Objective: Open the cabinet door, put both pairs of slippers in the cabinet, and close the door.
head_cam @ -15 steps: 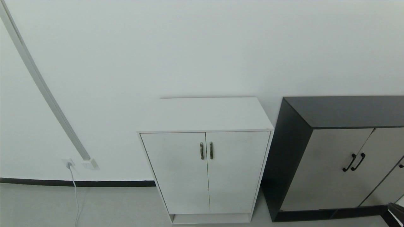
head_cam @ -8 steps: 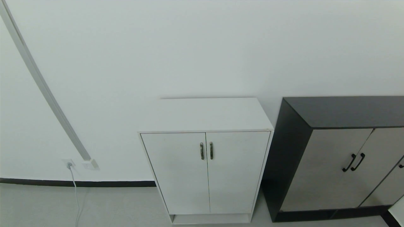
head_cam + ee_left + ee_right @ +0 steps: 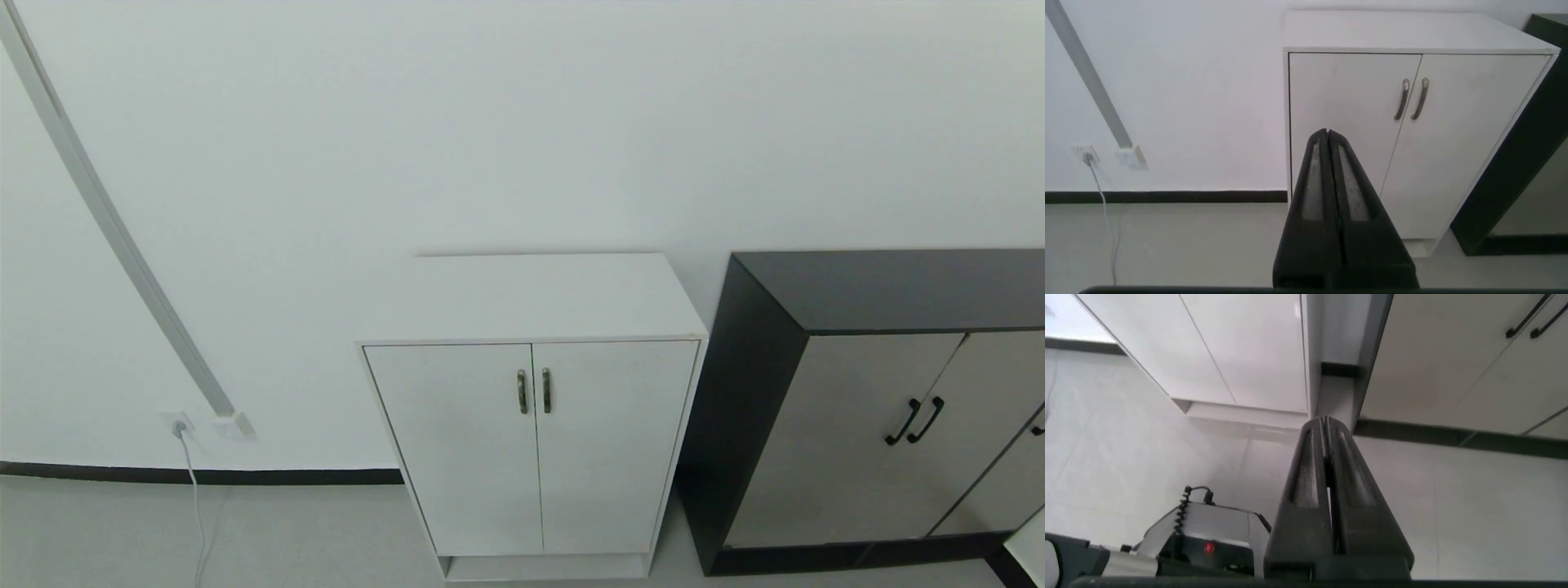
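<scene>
A white two-door cabinet stands against the wall, both doors closed, with two metal handles side by side at the middle seam. In the left wrist view my left gripper is shut with nothing in it, held well back from the cabinet and pointing at its left door. My right gripper is shut and empty too, high over the floor, facing the gap between the white cabinet's base and the black cabinet.
A black cabinet with grey doors stands right of the white one. A wall socket with a white cable sits at the left, under a slanted cable duct. Grey floor lies before the cabinets.
A dark object at the head view's bottom right corner a second ago has dropped out of the picture. The cabinets have not moved.
</scene>
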